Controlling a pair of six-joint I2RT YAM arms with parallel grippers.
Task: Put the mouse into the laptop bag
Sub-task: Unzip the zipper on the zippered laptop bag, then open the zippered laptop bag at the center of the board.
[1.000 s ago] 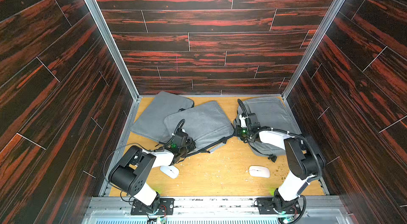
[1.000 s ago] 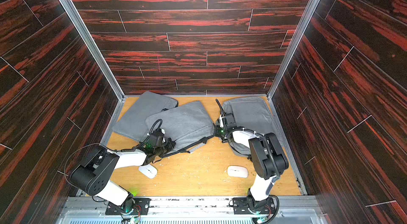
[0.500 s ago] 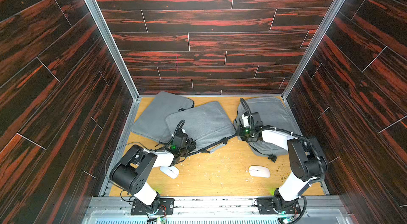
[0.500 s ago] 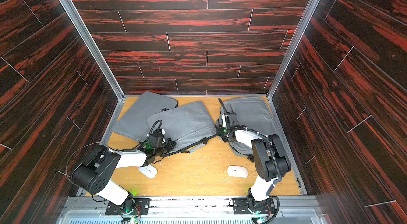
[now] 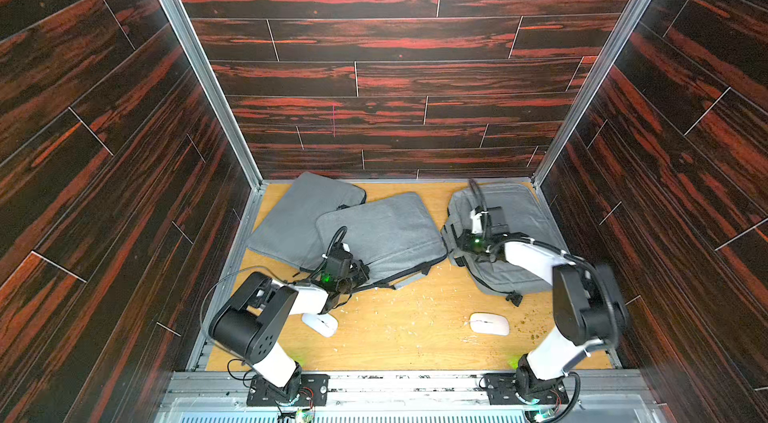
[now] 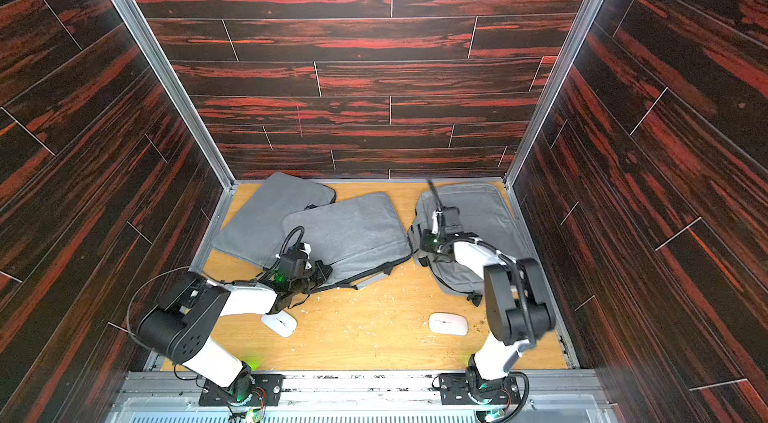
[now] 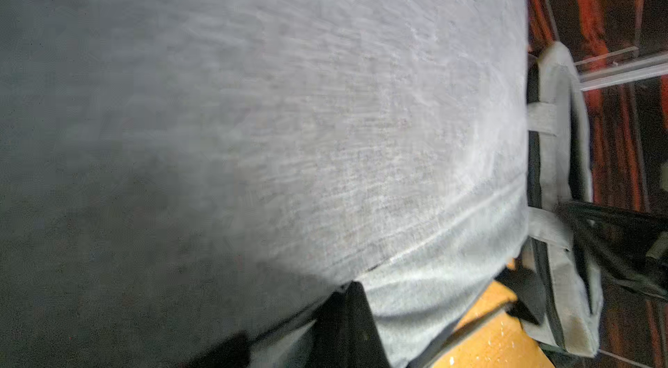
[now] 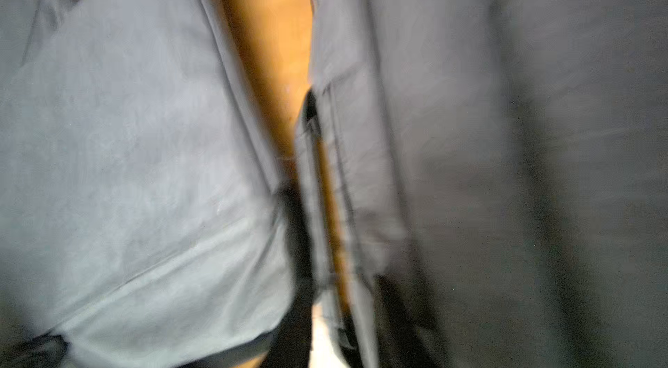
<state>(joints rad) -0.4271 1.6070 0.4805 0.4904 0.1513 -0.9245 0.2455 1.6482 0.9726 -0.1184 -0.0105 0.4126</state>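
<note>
Two white mice lie on the wooden floor in both top views: one just in front of my left arm, the other near my right arm's base. The middle grey laptop bag lies flat. My left gripper is shut on that bag's near-left edge; the wrist view shows its dark tip pinching grey fabric. My right gripper sits at the bag's right end, against another grey bag. Its blurred wrist view shows the dark fingers apart, with a strip of fabric between them.
A third grey bag lies at the back left, partly under the middle one. Dark wood-pattern walls close in on three sides. Crumbs speckle the floor between the two mice. A strap trails from the right bag's near corner.
My right gripper's fingers have parted at the middle bag's right end, and its wrist has shifted slightly right. The left gripper and both mice have stayed put.
</note>
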